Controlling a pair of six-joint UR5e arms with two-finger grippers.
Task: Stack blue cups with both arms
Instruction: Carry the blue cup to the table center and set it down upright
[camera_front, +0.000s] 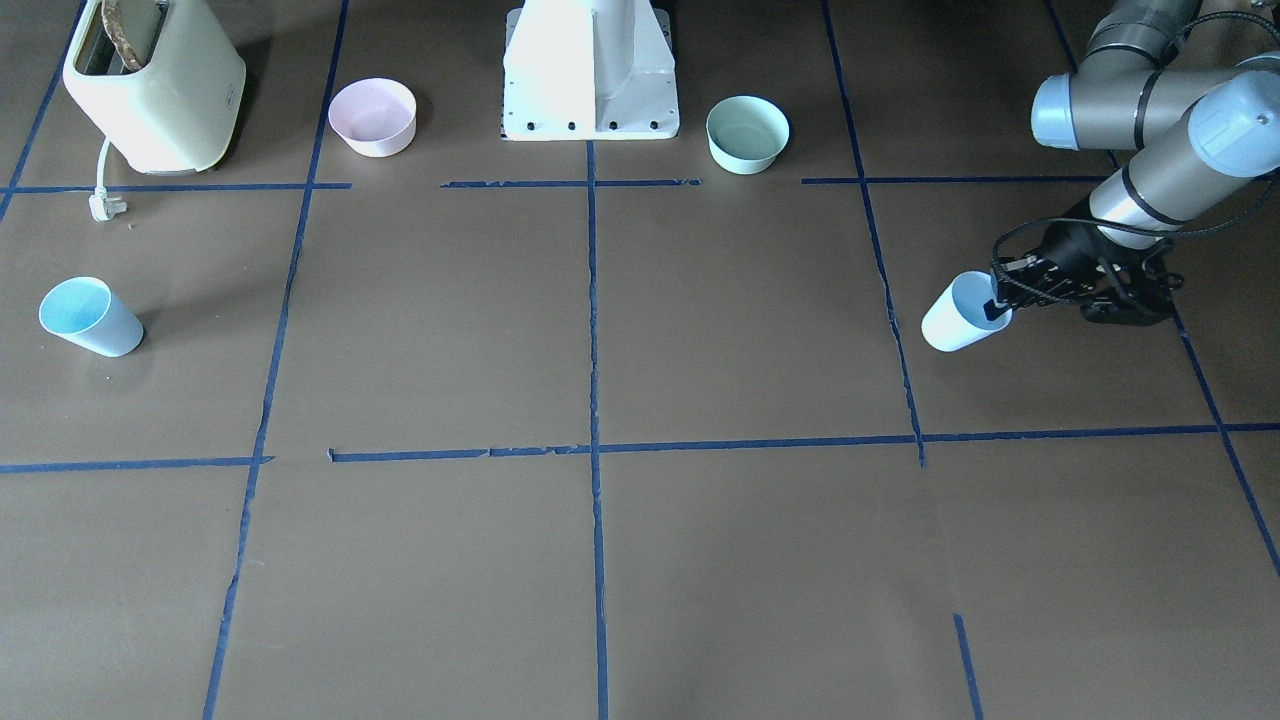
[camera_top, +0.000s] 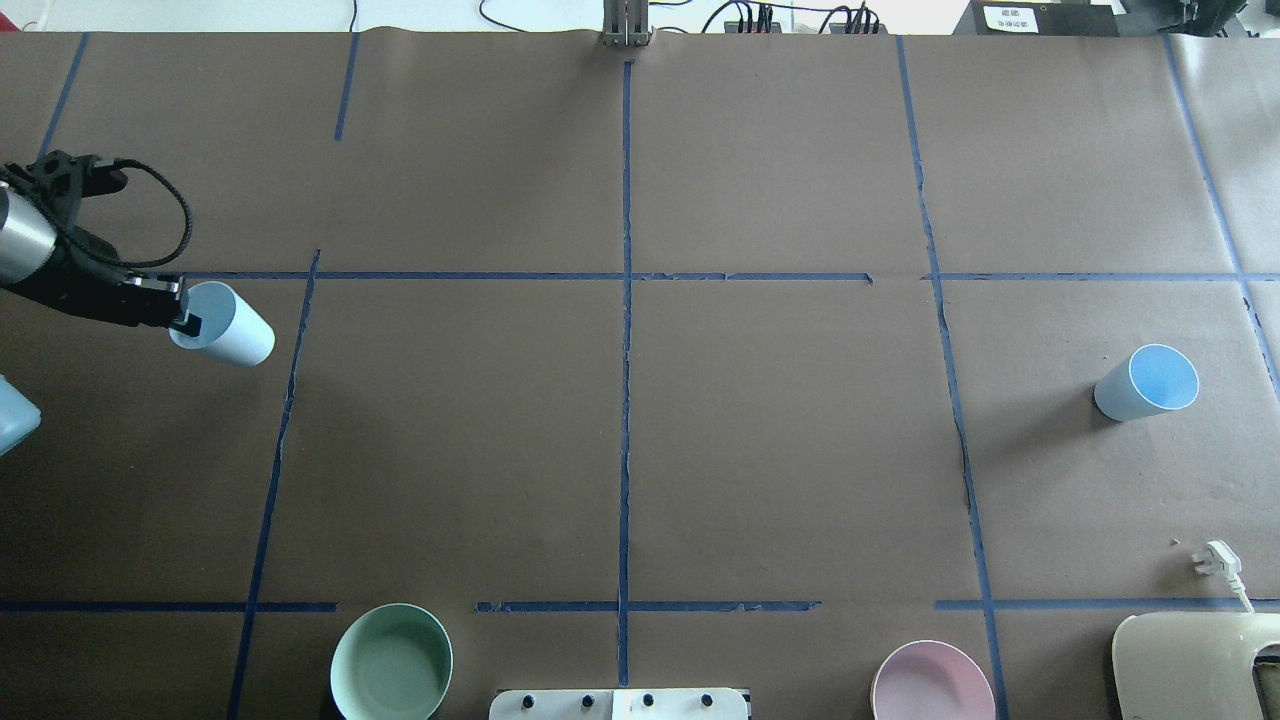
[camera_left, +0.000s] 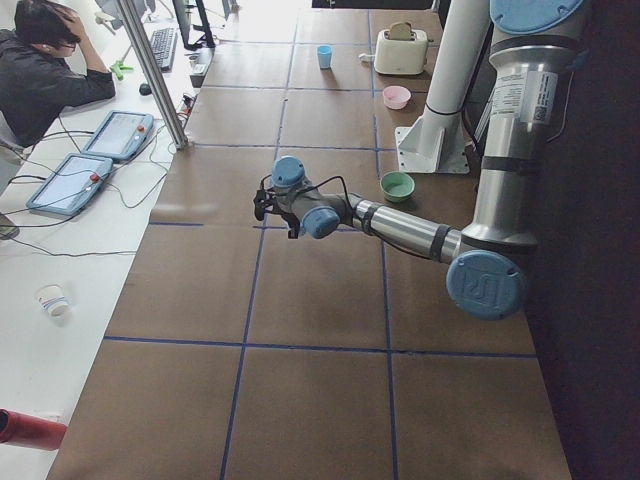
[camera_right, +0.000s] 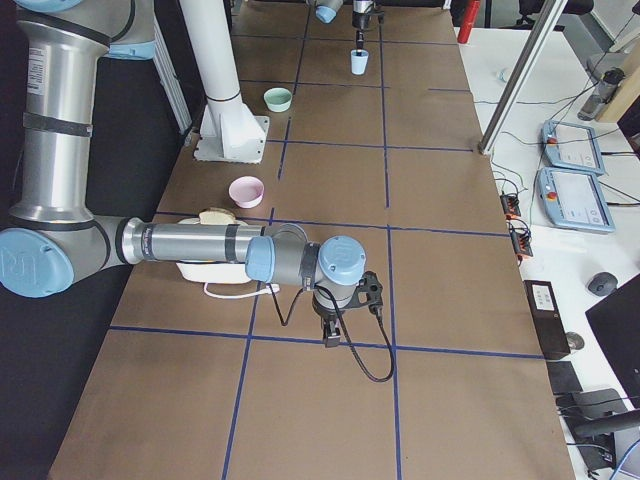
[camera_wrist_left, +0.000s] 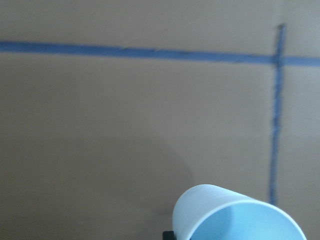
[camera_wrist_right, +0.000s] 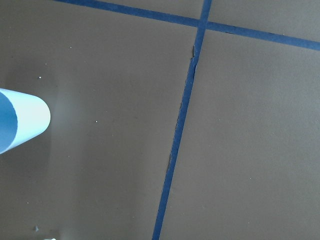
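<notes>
My left gripper (camera_top: 185, 318) is shut on the rim of one blue cup (camera_top: 222, 323), with one finger inside it. It holds the cup nearly upright at the table's left side. The same cup shows in the front view (camera_front: 962, 312) and at the bottom of the left wrist view (camera_wrist_left: 235, 215). The other blue cup (camera_top: 1147, 383) stands upright and alone on the right side of the table, and shows in the front view (camera_front: 90, 317) and at the left edge of the right wrist view (camera_wrist_right: 22, 125). My right gripper (camera_right: 332, 338) shows only in the exterior right view, above the table near that cup; it is open.
A cream toaster (camera_front: 155, 85) with a loose white plug (camera_front: 103, 205) stands near the robot's right. A pink bowl (camera_front: 372, 117) and a mint-green bowl (camera_front: 747, 134) flank the white pedestal (camera_front: 590, 70). Blue tape lines grid the brown table.
</notes>
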